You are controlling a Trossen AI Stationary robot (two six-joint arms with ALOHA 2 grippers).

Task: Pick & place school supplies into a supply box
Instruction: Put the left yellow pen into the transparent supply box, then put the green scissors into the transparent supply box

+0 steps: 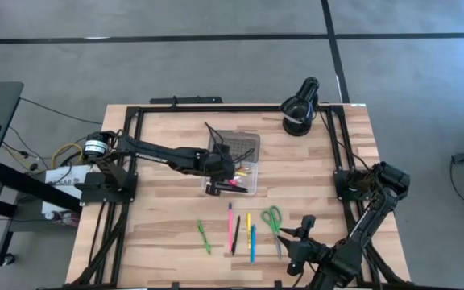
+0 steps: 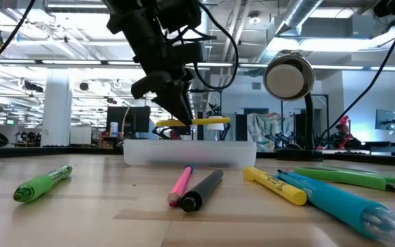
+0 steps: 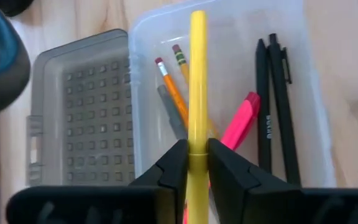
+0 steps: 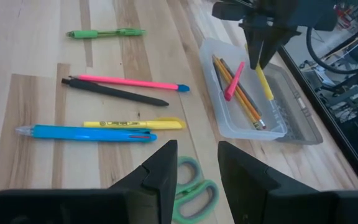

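Highlighter over the supply box, release risk

Yellow highlighter [image 3: 197, 81] sits clamped between the left gripper's [image 3: 197, 163] fingers, hanging lengthwise above the open supply box [image 3: 316, 124], which holds black pens, a pink marker and pencils. Let go at a slant, it could catch the rim and roll onto the table. The right gripper [image 4: 196, 163] waits, fingers apart and empty, over the green scissors [image 4: 194, 186] near the loose pens

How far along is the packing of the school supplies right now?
Partly done. The supply box already holds pencils, a pink marker and black pens. In hand: the left gripper holds a yellow highlighter over it. Five pens and the scissors remain on the table, near the waiting right gripper.
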